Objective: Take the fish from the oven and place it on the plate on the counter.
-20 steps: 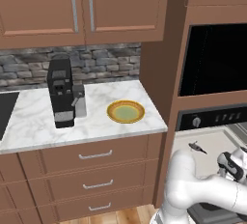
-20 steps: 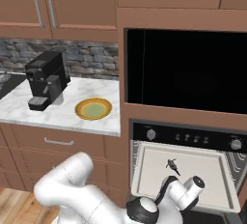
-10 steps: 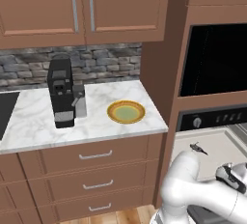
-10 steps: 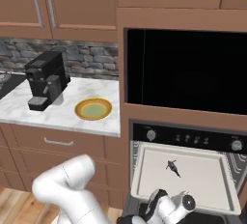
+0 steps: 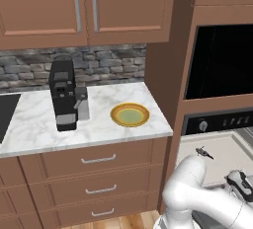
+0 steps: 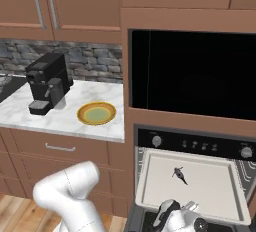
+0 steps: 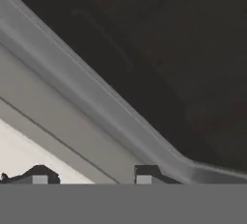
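Note:
The fish [image 6: 179,174], tiny and dark grey, lies on the pale tray [image 6: 215,196] that is pulled out of the oven [image 6: 200,145]; it also shows as the fish [image 5: 202,152] in the left base view. My gripper [image 6: 175,216] hangs low at the tray's front edge, in front of and below the fish. In the hand view the gripper [image 7: 94,175] is open, its two tips apart with nothing between them, facing a grey oven ledge and a dark cavity. The plate [image 6: 96,113], yellow-rimmed with a green centre, sits bare on the marble counter [image 6: 60,121].
A black coffee machine [image 5: 64,95] stands on the counter left of the plate [image 5: 129,115]. A dark glass door [image 6: 192,73] fills the wall above the oven. Wooden drawers [image 5: 99,173] with silver handles run below the counter.
My hand has sunk from above the tray's front to just below its front edge. The jaws have spread wider. The fish and the plate have stayed where they were.

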